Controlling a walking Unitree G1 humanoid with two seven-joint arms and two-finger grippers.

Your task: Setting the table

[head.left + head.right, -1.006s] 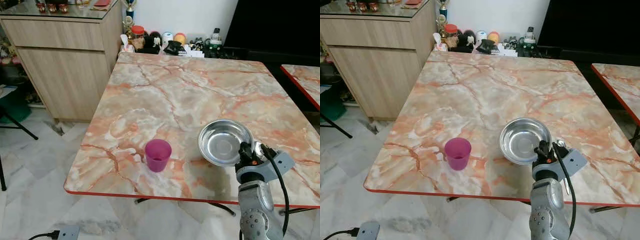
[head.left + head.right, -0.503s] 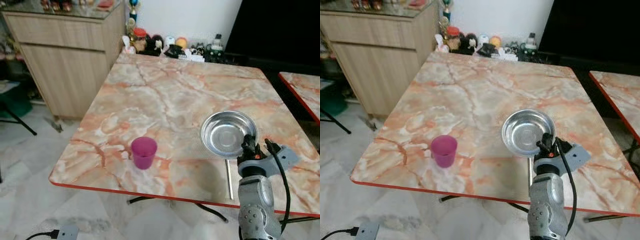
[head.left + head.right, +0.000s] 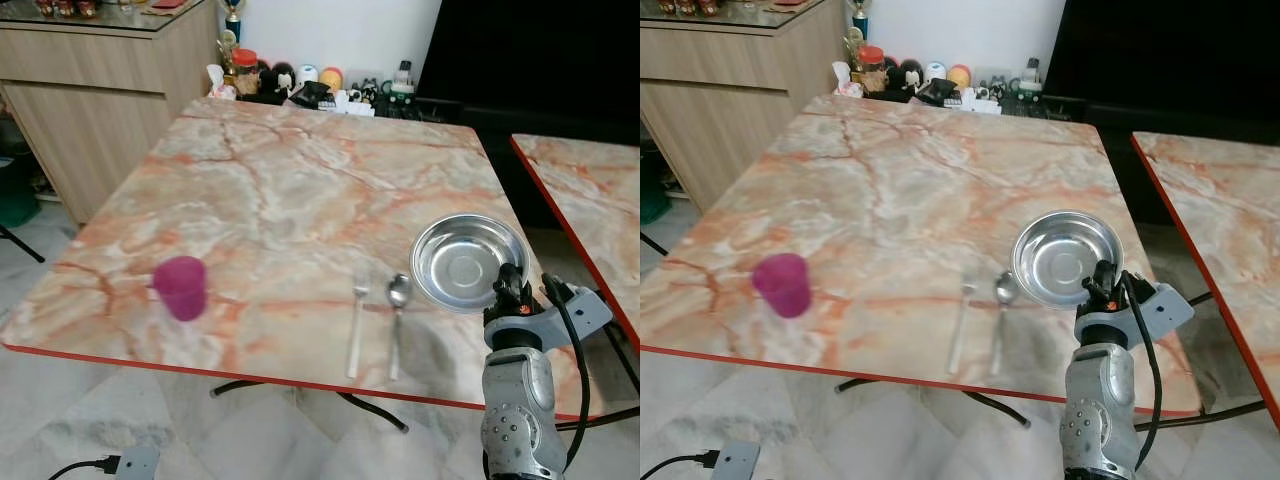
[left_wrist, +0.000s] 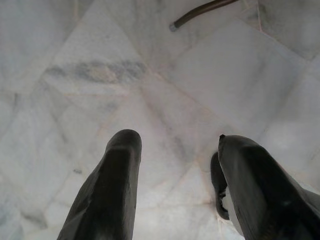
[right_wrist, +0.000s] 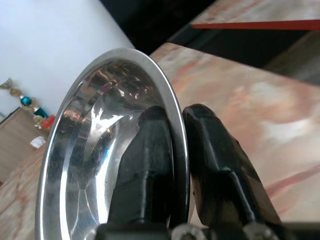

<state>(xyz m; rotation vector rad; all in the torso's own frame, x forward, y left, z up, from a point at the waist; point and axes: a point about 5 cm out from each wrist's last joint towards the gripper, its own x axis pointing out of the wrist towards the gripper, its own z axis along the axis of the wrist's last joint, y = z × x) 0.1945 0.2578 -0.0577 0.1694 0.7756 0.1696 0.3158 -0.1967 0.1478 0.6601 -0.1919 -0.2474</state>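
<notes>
A steel bowl [image 3: 466, 260] is held just over the marble table [image 3: 300, 190] near its front right corner. My right gripper [image 3: 511, 285] is shut on the bowl's near rim; in the right wrist view one finger [image 5: 145, 160] is inside the rim and the other outside. A fork [image 3: 356, 320] and a spoon [image 3: 397, 318] lie side by side on the table just left of the bowl. A purple cup [image 3: 181, 287] stands near the front left edge. My left gripper [image 4: 175, 165] hangs open over the pale tiled floor.
A second marble table [image 3: 585, 190] with a red edge stands to the right across a narrow gap. Jars and small items [image 3: 300, 85] crowd the far edge of the table. A wooden cabinet [image 3: 90, 80] stands at the back left. My left gripper's camera mount shows over the floor.
The camera has shifted to the right, so the cup now sits farther left in the picture. The fork and spoon have come into full view. My right gripper still holds the bowl's rim.
</notes>
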